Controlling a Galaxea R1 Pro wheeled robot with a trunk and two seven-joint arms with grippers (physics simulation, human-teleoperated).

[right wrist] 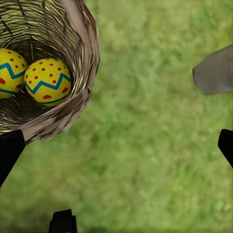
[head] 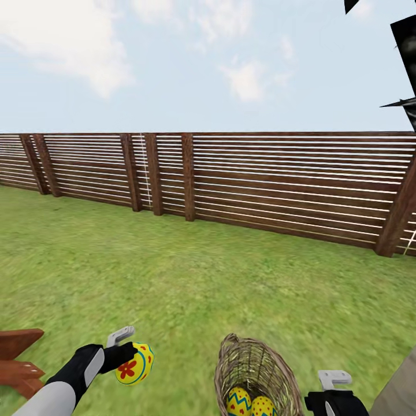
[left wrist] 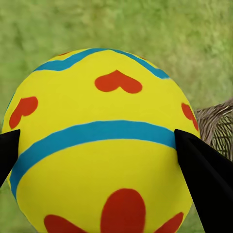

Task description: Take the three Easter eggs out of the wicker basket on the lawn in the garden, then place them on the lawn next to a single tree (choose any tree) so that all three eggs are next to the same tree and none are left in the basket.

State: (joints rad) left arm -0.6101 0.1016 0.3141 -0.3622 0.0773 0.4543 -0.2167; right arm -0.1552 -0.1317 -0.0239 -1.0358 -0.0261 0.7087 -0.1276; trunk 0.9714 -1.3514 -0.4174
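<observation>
Head view: left hand (head: 128,351) pinching egg (head: 135,363) over lawn (head: 190,277), beside basket (head: 234,361). Two eggs (right wrist: 47,81) lying in basket. Right hand (head: 330,386) hovering spread, empty, by basket rim. Risk: round egg slipping from narrow grip during travel; pale trunk showing at right, fence (head: 260,185) ahead.

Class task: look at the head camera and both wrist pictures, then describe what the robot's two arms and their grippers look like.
The left arm has a smooth white forearm shell ending in a glossy black wrist. Its left gripper carries a pale grey bracket; close up its fingers are plain black wedges. The right gripper matches: black body, pale grey bracket. No cables or markings show.
</observation>
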